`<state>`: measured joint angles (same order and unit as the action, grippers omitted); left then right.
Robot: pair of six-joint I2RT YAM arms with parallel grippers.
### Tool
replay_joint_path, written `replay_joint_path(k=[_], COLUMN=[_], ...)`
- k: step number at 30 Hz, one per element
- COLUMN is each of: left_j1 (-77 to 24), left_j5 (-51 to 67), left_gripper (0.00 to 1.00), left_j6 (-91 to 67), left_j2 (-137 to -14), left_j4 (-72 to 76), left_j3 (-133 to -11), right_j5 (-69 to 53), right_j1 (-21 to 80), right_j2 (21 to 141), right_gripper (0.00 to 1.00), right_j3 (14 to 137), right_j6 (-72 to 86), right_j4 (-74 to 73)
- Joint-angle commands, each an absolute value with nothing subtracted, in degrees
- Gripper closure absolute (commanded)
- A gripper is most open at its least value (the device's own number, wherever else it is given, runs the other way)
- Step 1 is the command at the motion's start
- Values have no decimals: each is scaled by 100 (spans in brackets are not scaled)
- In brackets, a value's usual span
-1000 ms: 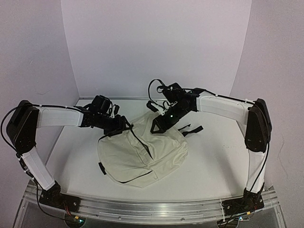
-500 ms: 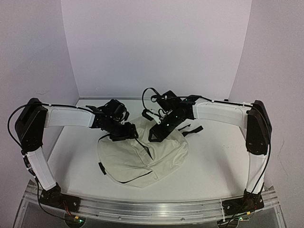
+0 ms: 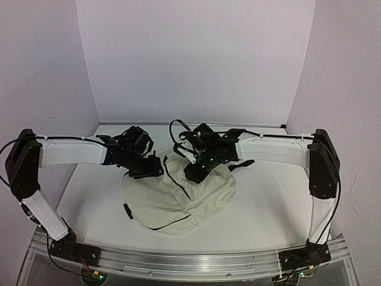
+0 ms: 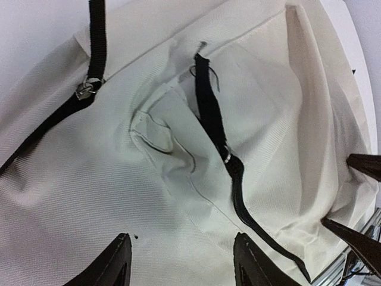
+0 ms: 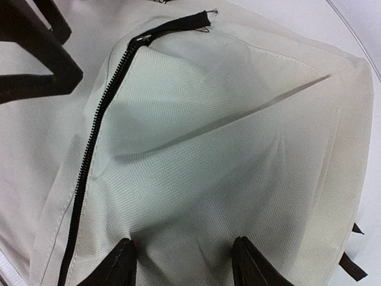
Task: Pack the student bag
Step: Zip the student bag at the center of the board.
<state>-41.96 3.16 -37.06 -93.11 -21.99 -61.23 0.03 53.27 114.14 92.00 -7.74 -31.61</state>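
The student bag (image 3: 184, 202), cream fabric with black trim, lies flat in the middle of the table. My left gripper (image 3: 149, 170) hovers over its upper left part, jaws apart, with only fabric (image 4: 89, 179) under them. A black zipper (image 4: 235, 179) runs just right of its right finger (image 4: 247, 262). My right gripper (image 3: 193, 173) sits low over the bag's upper middle, open, with creased cloth (image 5: 238, 149) between the fingertips. A closed zipper (image 5: 89, 155) runs to its left. Each wrist view shows the other gripper's fingers at its edge.
Black straps (image 3: 241, 162) trail from the bag's far right side onto the white table (image 3: 268, 196). A black zipper with a metal slider runs along the bag's upper left edge. Walls enclose the back and both sides; a metal rail (image 3: 190, 259) runs along the near edge.
Both grippers have shifted a little over the bag's upper part. The right one sank a little, the left one slid nearer over the bag's left edge.
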Motion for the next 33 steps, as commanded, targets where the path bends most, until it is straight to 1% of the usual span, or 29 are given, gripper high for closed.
replay_joint_path(k=[1, 5, 8, 11, 17, 25, 33], left_j1=[-4431, -4461, -4309, -3915, -3179, -3111, -3111], left_j5=[225, 33, -84, 396, 1405, 2489, 2509], left_gripper=[38, 30, 28, 34, 51, 54, 57], left_j6=[-3917, -4289, -4268, -4106, -3497, -2895, -2821], left_j2=[-9176, -9101, -8995, -8995, -9461, -10281, -10923], left_j4=[-1924, -1563, -1503, -1266, -988, -965, -1098], left_j3=[-6052, -5823, -5875, -6001, -6577, -7349, -7745], right_j5=[143, 53, 44, 46, -85, -110, -248], right_j1=[5345, 5456, 5492, 5494, 5491, 5490, 5464], right_j2=[11761, 11795, 11770, 11753, 11667, 11538, 11409], right_gripper=[42, 34, 32, 32, 34, 34, 34], right_j3=[8939, 8857, 8779, 8703, 8548, 8557, 8634], right_j6=[-667, -681, -737, -790, -835, -862, -844], right_j4=[-3477, -3468, -3458, -3462, -3463, -3463, -3463])
